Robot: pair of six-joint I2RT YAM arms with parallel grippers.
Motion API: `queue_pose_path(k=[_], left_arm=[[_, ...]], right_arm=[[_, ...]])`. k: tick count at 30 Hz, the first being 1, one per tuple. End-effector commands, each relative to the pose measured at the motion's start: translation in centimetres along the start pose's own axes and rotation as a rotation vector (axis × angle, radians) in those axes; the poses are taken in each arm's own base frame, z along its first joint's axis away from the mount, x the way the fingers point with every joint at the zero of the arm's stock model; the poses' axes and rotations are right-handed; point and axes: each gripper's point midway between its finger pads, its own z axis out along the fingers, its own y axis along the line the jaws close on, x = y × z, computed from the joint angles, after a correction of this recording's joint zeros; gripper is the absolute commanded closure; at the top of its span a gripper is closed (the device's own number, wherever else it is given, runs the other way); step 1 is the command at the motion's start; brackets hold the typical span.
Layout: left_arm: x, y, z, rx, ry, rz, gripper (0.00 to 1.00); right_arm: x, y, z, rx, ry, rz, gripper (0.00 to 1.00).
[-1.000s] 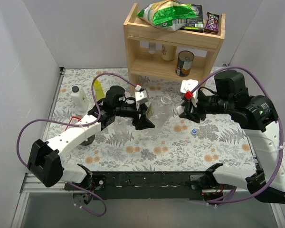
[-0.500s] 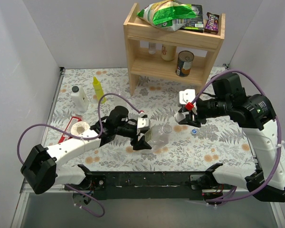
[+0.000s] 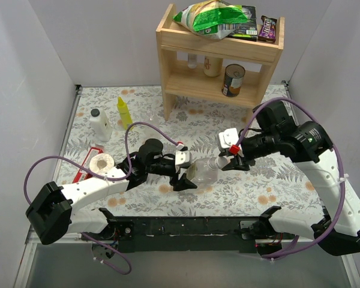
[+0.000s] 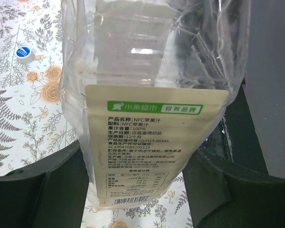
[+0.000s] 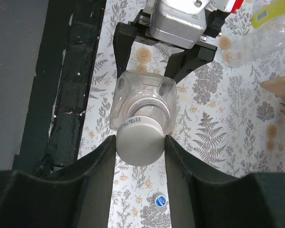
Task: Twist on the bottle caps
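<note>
- Closing in since a moment ago, both arms now meet over the middle of the table, and the right one has come down toward the bottle.
- Floral-patterned tabletop point(image 3: 276, 186) carries a light wooden two-tier shelf point(image 3: 219, 51) at its back edge.
- Left gripper point(image 3: 189, 175) is clamped around the body of the large clear square-shouldered plastic bottle point(image 3: 203, 170), which lies on its side with the neck pointing at the right arm.
- Right gripper point(image 5: 139, 148) pinches the round white plastic screw cap point(image 5: 139, 141), which sits against the bottle's mouth.
- Small round blue plastic cap point(image 5: 158, 200) lies loose on the cloth, apart from both grippers.
</note>
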Motion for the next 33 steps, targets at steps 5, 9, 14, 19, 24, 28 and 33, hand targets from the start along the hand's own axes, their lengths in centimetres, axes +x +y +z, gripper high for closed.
queue_pose_path(k=[5,9,14,19,24,28,33], left_arm=[[-1.3,-0.1,-0.4,-0.014,-0.023,0.079,1.00],[-1.6,0.0,-0.5,-0.012,-0.021,0.092,1.00],[-2.0,0.1,-0.5,-0.018,-0.029,0.122,1.00],[-2.1,0.1,-0.7,-0.030,-0.046,0.144,1.00],[-2.0,0.5,-1.0,-0.067,-0.060,0.167,1.00],[-2.5,1.1,-1.1,-0.107,-0.092,0.184,1.00],[-3.1,1.9,-1.0,-0.138,-0.109,0.189,1.00]], right_arm=[[0.5,-0.2,1.0,-0.034,0.023,-0.033,0.72],[0.7,-0.2,1.7,-0.050,0.034,-0.045,0.72],[0.6,0.0,2.5,-0.069,0.043,-0.056,0.72],[0.8,-0.1,3.1,-0.072,0.058,-0.082,0.72],[1.7,0.3,3.2,-0.099,0.090,-0.091,0.72],[2.3,0.6,3.3,-0.119,0.109,-0.109,0.71],[3.0,0.6,3.7,-0.131,0.129,-0.099,0.72]])
